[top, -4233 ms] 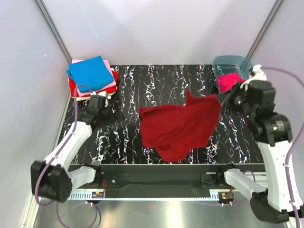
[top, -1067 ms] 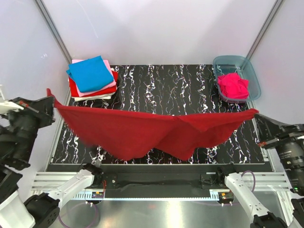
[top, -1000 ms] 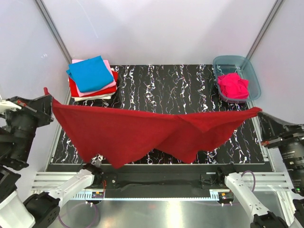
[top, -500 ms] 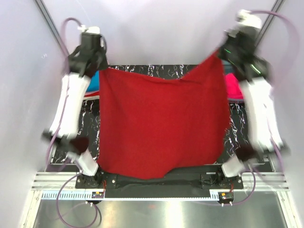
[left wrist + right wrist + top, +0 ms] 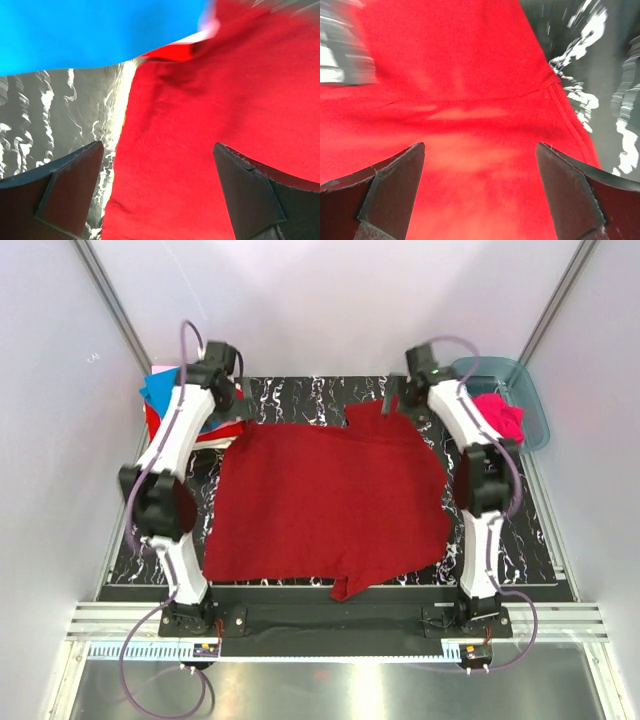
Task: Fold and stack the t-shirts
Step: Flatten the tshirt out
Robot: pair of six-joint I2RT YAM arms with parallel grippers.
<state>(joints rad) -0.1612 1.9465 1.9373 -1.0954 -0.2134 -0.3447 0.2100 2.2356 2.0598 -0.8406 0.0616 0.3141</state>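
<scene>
Left gripper (image 5: 159, 167) and right gripper (image 5: 480, 167): jaws apart, empty, over far corners of the shirt (image 5: 330, 505). It lies flat, spreading near from both; each arm is nearest its own side edge.

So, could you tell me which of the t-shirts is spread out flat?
The large dark red t-shirt, lying spread flat mid-table. The blue t-shirt lies folded at far left; the hot pink t-shirt is bunched in the tub.

A black table top (image 5: 320, 400) veined in white (a marble-like print) was enclosed by pale, evenly lit walls (image 5: 320, 300). Two slanting metal posts (image 5: 110, 300) were set at the back corners. An aluminium rail (image 5: 560, 618) was fixed along the near edge, with a brushed metal surface (image 5: 330, 690) in front of it.
</scene>
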